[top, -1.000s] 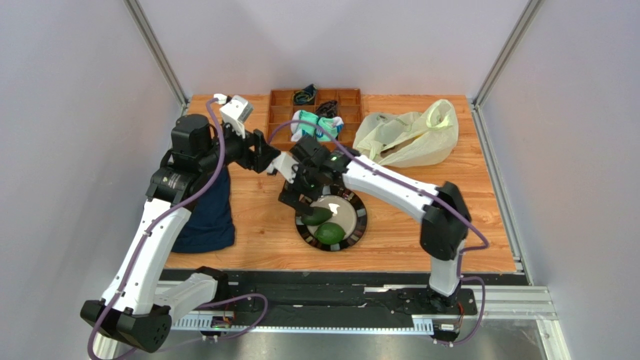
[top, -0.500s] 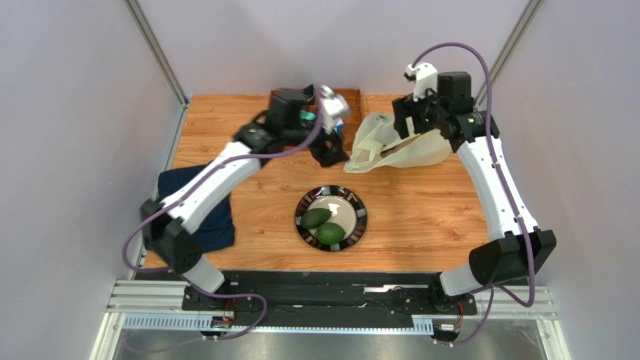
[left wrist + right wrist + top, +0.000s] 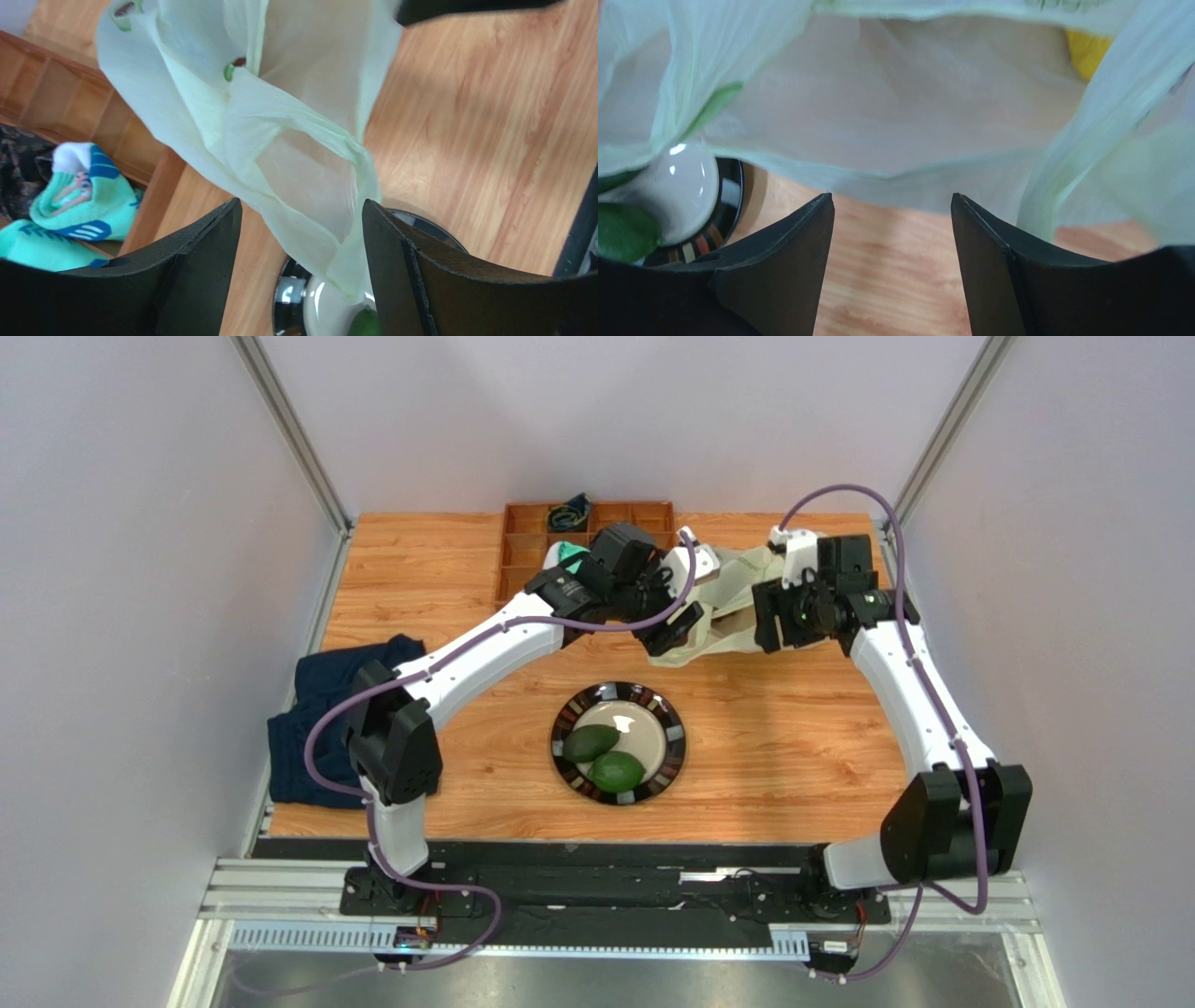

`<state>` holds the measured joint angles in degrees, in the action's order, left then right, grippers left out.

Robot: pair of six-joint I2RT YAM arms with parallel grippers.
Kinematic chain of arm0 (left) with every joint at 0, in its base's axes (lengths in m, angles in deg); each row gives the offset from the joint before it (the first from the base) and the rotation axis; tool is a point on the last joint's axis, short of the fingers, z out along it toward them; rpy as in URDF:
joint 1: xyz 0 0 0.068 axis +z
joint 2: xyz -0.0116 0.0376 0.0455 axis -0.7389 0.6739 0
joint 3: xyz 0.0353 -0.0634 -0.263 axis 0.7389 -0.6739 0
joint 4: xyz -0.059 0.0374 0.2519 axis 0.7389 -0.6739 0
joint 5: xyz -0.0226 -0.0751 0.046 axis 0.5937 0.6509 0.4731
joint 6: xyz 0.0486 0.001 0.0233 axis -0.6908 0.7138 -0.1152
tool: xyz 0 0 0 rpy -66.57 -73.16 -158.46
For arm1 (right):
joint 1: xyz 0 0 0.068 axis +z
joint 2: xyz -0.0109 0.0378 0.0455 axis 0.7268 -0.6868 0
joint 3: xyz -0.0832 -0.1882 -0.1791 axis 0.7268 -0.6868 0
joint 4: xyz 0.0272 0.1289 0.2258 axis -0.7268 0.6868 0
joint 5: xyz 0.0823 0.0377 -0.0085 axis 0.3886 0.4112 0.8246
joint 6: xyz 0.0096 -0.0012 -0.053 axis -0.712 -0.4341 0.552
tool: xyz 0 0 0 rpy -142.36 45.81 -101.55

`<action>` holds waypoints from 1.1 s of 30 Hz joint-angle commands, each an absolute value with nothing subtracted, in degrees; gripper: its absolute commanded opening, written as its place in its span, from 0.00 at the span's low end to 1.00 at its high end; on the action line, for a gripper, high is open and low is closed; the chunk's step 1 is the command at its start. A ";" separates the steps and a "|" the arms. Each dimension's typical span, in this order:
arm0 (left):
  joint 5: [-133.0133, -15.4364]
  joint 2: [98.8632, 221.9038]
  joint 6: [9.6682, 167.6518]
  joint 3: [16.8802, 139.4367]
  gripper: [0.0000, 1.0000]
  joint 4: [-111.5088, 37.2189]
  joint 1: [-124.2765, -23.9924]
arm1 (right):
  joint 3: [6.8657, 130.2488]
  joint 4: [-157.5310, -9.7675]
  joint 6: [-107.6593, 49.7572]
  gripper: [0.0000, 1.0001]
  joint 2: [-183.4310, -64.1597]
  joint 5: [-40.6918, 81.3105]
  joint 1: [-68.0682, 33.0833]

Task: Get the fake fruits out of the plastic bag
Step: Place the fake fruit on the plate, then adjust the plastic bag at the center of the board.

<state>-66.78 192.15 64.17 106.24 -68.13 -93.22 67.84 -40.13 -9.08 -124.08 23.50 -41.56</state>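
The pale plastic bag [image 3: 727,599] lies open by my two grippers at the back of the table. My left gripper [image 3: 683,626] is open, and a handle loop of the bag [image 3: 309,168] shows between its jaws [image 3: 302,206]. My right gripper [image 3: 769,616] is open and empty, just below the bag's wall [image 3: 892,105], with bare wood between its jaws [image 3: 892,199]. A yellow lemon [image 3: 1088,49] shows through the bag. Two green avocados [image 3: 592,742] [image 3: 617,772] lie on the black-rimmed plate [image 3: 671,717]. The grape bunch is hidden.
A wooden compartment tray [image 3: 526,532] at the back holds teal-and-white socks [image 3: 77,203]. A dark navy cloth [image 3: 330,728] lies at the left edge. The plate's rim shows in the right wrist view [image 3: 727,203] beside an avocado [image 3: 619,231].
My right arm left the plate and swung to the bag. My left gripper moved right onto the bag's left side. The bag still lies spread out, about where it was.
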 commanded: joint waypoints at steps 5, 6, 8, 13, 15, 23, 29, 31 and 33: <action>-61.67 192.91 62.14 108.82 0.73 -68.07 -93.34 | 59.72 -40.30 -10.62 0.67 -115.57 23.04 -43.01; -57.57 192.91 61.44 108.56 0.73 -69.29 -93.25 | 59.72 -40.65 -10.80 0.67 -115.84 23.04 -43.36; -54.64 192.47 61.17 107.86 0.73 -69.92 -93.25 | 59.89 -41.27 -10.80 0.67 -116.36 22.95 -44.24; -58.30 193.87 61.08 107.50 0.69 -70.36 -93.43 | 63.92 -36.89 -10.89 0.66 -116.37 26.19 -45.13; -61.38 195.01 60.65 108.55 0.62 -70.80 -93.43 | 69.98 -34.51 -9.57 0.66 -115.75 34.23 -45.13; -64.38 196.16 60.55 109.87 0.00 -71.24 -93.43 | 78.53 -41.34 -10.27 0.63 -121.01 37.23 -39.94; -60.09 193.70 71.07 110.84 0.00 -71.33 -89.57 | 77.47 -44.18 -7.99 0.40 -135.32 22.10 -40.20; -58.06 191.34 73.73 110.75 0.00 -70.37 -87.54 | 75.65 -38.91 -7.46 0.35 -136.05 21.55 -41.34; -54.99 189.31 76.81 109.88 0.00 -69.31 -85.88 | 71.44 -36.62 -7.11 0.34 -131.96 21.90 -42.05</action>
<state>-60.62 196.07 68.57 108.12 -71.56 -89.74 76.49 -43.47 -8.84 -136.49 26.93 -40.47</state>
